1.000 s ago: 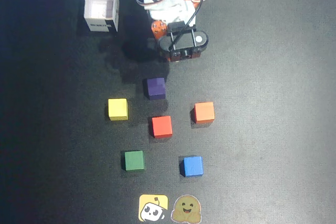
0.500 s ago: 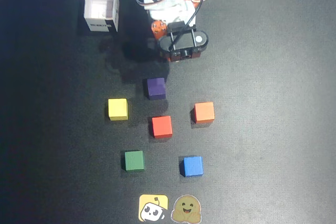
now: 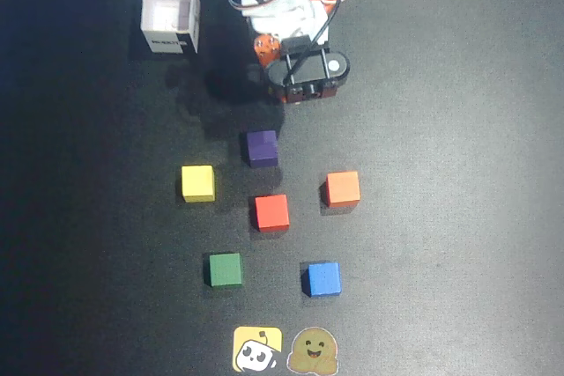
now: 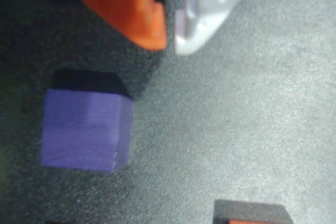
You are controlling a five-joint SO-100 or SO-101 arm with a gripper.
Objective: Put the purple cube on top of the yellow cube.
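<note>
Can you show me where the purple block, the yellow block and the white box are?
Small dark purple cube [image 3: 262, 148], overhead view, middle of its top face.
Small bright yellow cube [image 3: 197, 182], overhead view, top face.
White open-topped box [image 3: 192, 18], overhead view, right wall.

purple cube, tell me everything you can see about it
The purple cube is a small, solid, dark indigo block with matte faces and crisp edges, resting flat on the dark table. In the overhead view it is the cube nearest the arm, above the red cube and up-right of the yellow cube, apart from both. Nothing touches it. In the wrist view it lies lower left of the gripper, whose tips are nearly together and clear of the cube.
</note>
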